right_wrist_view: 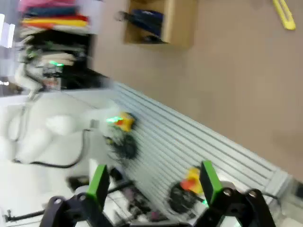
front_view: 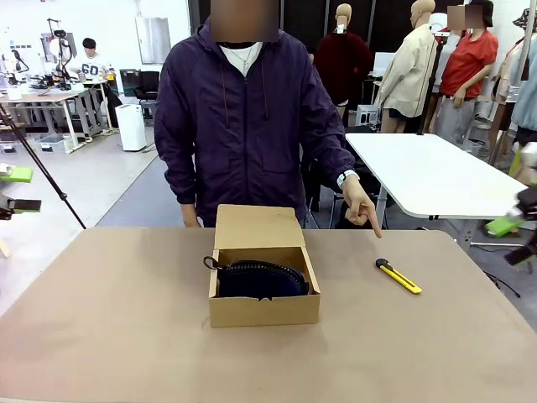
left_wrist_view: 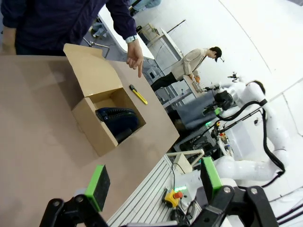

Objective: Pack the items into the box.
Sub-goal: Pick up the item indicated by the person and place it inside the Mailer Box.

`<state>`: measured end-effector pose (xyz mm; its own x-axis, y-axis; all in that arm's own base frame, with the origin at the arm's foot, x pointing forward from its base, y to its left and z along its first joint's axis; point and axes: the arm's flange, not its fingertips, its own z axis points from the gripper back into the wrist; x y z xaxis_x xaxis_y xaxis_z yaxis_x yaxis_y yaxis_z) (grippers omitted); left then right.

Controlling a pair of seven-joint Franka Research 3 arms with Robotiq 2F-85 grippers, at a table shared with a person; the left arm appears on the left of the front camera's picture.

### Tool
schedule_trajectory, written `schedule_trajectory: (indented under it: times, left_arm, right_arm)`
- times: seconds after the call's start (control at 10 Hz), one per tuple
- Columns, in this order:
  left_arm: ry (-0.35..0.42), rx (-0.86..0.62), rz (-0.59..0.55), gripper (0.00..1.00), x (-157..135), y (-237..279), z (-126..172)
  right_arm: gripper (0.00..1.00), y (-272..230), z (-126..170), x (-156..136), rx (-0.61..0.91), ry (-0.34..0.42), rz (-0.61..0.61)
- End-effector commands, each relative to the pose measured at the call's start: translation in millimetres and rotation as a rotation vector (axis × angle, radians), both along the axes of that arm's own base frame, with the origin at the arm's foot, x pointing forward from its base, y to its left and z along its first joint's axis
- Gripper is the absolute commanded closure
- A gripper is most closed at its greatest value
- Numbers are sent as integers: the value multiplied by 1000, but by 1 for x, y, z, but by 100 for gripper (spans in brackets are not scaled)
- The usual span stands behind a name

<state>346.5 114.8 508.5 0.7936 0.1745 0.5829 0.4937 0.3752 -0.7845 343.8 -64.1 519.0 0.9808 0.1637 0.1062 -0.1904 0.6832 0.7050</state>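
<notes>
The brown cardboard box (front_view: 264,312) stands mid-table with its lid flap up at the back. A dark navy ribbed pouch (front_view: 260,280) lies inside it. On the table to the right of the box lies a yellow-and-black utility knife (front_view: 398,276). The person's hand (front_view: 362,211) points a finger down toward it. My left gripper (front_view: 17,189) hangs open off the table's left side, far from the box. My right gripper (front_view: 518,195) hangs open off the right side. The left wrist view shows the open left gripper (left_wrist_view: 154,183) with the box (left_wrist_view: 92,130), pouch (left_wrist_view: 118,120) and knife (left_wrist_view: 138,94) beyond.
The person stands at the far edge behind the box. The blurred right wrist view looks past the open right gripper (right_wrist_view: 154,183) over the table's near edge (right_wrist_view: 189,127) at the box (right_wrist_view: 177,23) and knife (right_wrist_view: 283,12). A white table (front_view: 436,176) stands behind on the right.
</notes>
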Motion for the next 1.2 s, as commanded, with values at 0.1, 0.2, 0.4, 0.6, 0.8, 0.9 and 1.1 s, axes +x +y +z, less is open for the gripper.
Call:
schedule_trajectory:
  times: [0.1, 0.2, 0.4, 0.6, 0.8, 0.9, 1.1]
  left_arm:
    - [12, 5, -14, 0, -3, 2, 1]
    - [12, 5, -14, 0, -3, 2, 1]
    - [12, 5, -14, 0, -3, 2, 1]
    - [12, 5, -14, 0, -3, 2, 1]
    - [12, 5, -14, 0, -3, 2, 1]
    - [12, 5, -14, 0, -3, 2, 1]
    - [12, 5, -14, 0, -3, 2, 1]
  right_arm:
    - [0, 29, -36, 55, -670, -38, 206]
    - [0, 42, -53, 66, -746, -95, 238]
    - [0, 65, -88, 76, -747, -187, 305]
    - [0, 63, -73, 80, -712, -122, 327]
    - [0, 63, -73, 80, -712, -122, 327]
    - [0, 66, -84, 79, -713, -143, 334]
    - [0, 70, -95, 99, -713, -208, 309]
